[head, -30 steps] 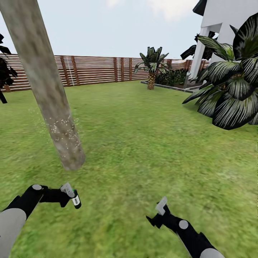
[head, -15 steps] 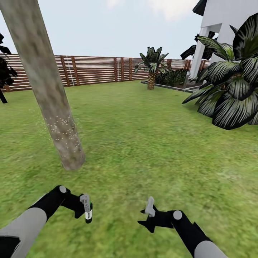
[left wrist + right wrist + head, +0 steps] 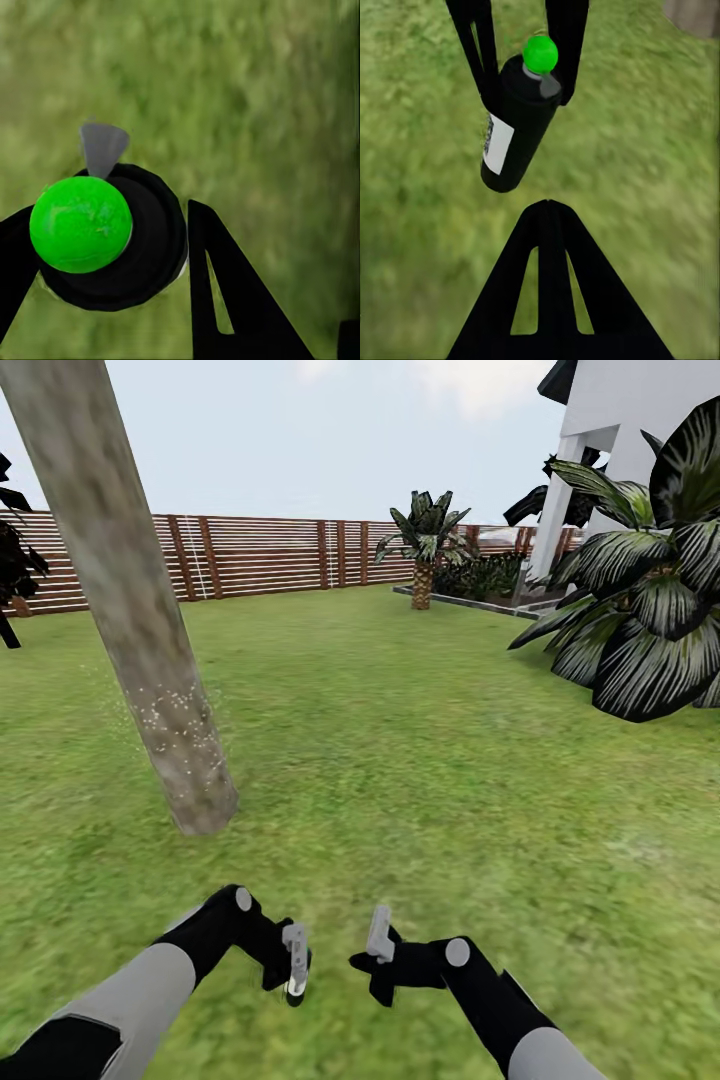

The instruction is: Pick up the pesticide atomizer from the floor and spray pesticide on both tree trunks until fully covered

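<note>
Gripping the black atomizer point(image 3: 514, 124) (green-capped), left claw point(image 3: 296, 972), right claw point(image 3: 378, 938) shut, empty.

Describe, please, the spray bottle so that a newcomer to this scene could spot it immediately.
Start at the thick pale tree trunk rising from the lawn, then look down to the two black arms low in the head view. The spray bottle sits clamped in the left gripper, beside the right gripper. It is a small black cylinder with a white label and a bright green cap.
</note>
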`<state>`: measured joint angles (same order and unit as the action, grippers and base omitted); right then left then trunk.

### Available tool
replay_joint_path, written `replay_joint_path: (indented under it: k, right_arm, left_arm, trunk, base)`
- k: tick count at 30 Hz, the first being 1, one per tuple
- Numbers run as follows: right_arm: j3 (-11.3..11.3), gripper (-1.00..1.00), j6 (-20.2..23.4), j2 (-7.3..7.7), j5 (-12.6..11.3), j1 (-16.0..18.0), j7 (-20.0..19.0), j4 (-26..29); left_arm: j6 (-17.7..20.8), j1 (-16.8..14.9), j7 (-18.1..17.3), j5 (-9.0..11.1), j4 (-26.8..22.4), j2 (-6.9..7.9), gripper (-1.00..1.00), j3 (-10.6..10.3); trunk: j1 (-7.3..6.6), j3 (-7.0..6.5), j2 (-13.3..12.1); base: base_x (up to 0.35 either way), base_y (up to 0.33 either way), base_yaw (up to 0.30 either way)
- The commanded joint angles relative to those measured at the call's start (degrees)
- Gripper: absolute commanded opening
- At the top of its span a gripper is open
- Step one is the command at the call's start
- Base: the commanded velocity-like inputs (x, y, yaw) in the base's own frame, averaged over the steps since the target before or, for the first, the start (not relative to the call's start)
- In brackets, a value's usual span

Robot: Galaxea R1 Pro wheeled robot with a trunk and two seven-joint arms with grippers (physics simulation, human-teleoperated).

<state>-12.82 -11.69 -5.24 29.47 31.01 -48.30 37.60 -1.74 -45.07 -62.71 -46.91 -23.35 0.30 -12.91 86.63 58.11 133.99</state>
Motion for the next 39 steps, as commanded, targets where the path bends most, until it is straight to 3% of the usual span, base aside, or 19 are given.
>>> replay_joint_path:
  k: [1, 7, 20, 39]
  right_arm:
    - [0.1, -1.0, -0.4, -0.13, 0.6, 0.0, 0.0, 0.1]
    - [0.1, -1.0, -0.4, -0.29, 0.7, 0.0, 0.0, 0.1]
    - [0.1, -1.0, -0.4, -0.26, 0.8, 0.0, 0.0, 0.0]
    - [0.1, -1.0, -0.4, -0.21, 0.8, 0.0, 0.0, 0.1]
  left_arm:
    - [-0.2, 0.0, -0.1, -0.4, -0.1, -0.7, -1.0, -0.2]
    - [-0.1, 0.1, 0.0, -4.3, 0.0, -4.2, -1.0, -0.2]
    - [-0.7, 0.8, 0.0, -4.4, 0.1, -4.83, -1.0, -0.8]
    - [-0.9, 1.0, 0.0, -4.2, 0.0, -7.09, -1.0, -1.1]
  trunk:
    - [-0.01, 0.05, 0.0]
    - [-0.01, 0.05, 0.0]
    - [-0.01, 0.05, 0.0]
    - [-0.01, 0.05, 0.0]
  base:
    - [0.0, 0.0, 0.0]
    - [0.0, 0.0, 0.0]
    - [0.0, 0.0, 0.0]
    - [0.0, 0.0, 0.0]
